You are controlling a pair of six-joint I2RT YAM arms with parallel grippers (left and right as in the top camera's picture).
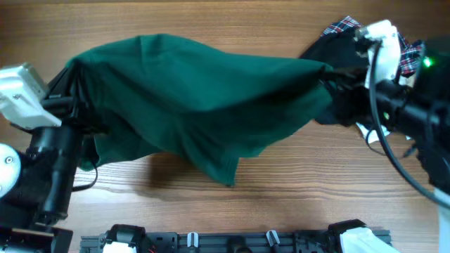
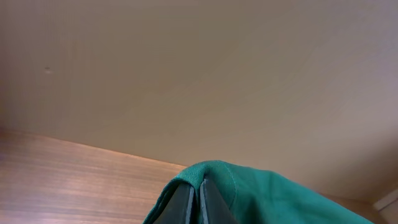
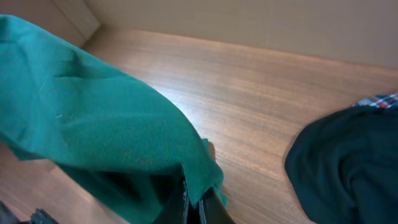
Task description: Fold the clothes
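The dark green garment (image 1: 204, 98) hangs stretched in the air between my two grippers, above the wooden table, and sags to a low point at the front middle. My left gripper (image 1: 74, 74) is shut on its left edge; in the left wrist view the fingers (image 2: 199, 196) pinch a hemmed fold of the green cloth (image 2: 267, 193). My right gripper (image 1: 329, 70) is shut on its right edge; in the right wrist view the fingers (image 3: 196, 205) pinch the green cloth (image 3: 81, 118).
A black garment (image 1: 344, 98) lies at the far right of the table (image 1: 295, 176), with a plaid shirt (image 1: 344, 27) behind it; both also show in the right wrist view, the black garment (image 3: 348, 162) and the plaid shirt (image 3: 379, 101). A black rail runs along the front edge (image 1: 232, 241).
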